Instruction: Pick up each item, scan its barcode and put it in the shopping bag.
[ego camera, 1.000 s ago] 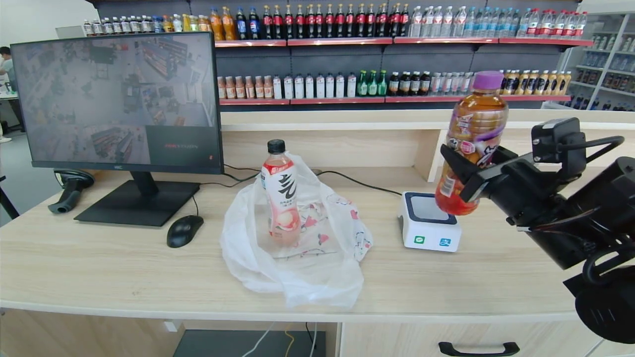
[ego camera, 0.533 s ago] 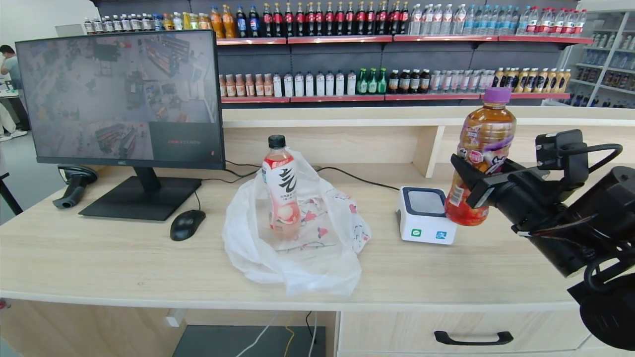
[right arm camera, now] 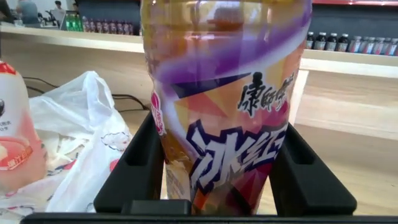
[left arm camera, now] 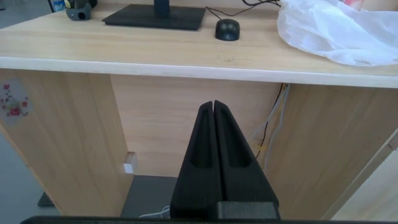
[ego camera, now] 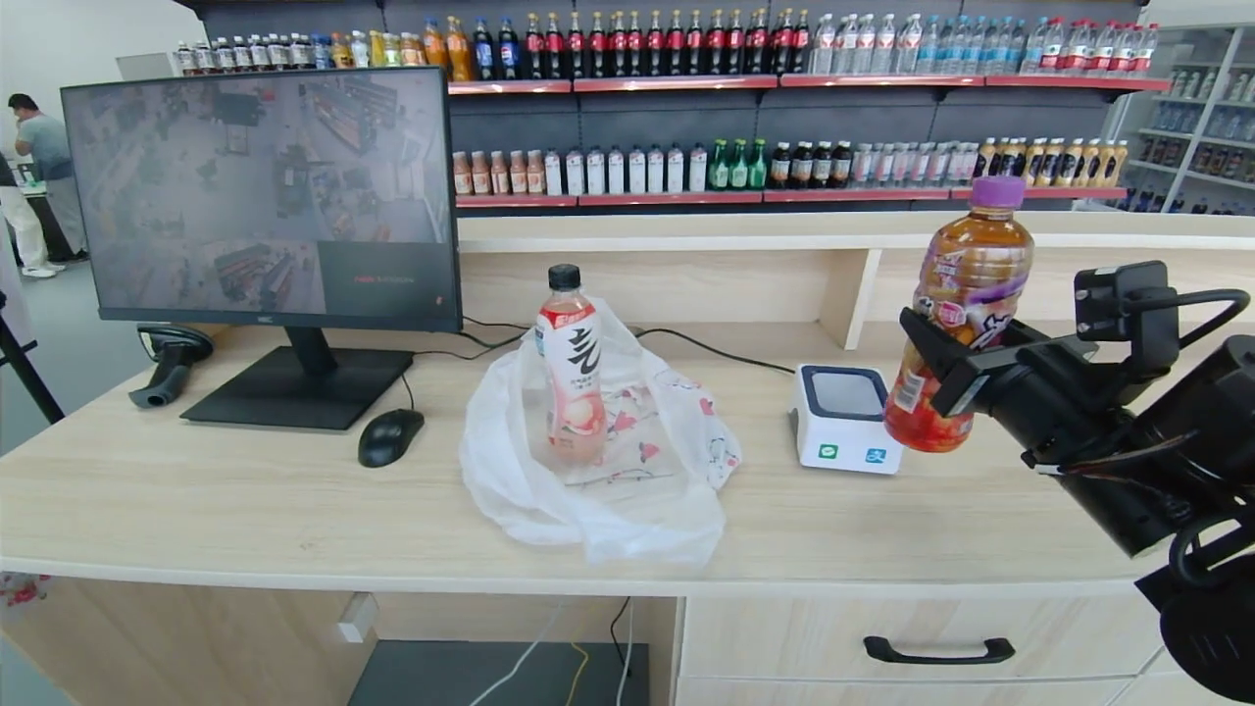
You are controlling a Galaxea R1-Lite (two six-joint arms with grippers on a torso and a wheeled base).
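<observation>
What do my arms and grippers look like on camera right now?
The left gripper is matte black, with two flat fingers tapering to narrow tips. The right gripper is also black, with broad, blocky fingers on a thick, rounded black arm. A small boxy black camera sits on its wrist, with a black cable looping from it. No markings are visible.

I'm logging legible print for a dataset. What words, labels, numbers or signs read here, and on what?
Orange bottle in the right end effector: large Chinese brand characters on the label, left unquoted.
Pink bottle in the shopping bag: one big black brush character; smaller print too small.
Scanner: two payment icons, no words.
Monitor: red logo on screen, blurred.
Shelf bottles: labels too small.
</observation>
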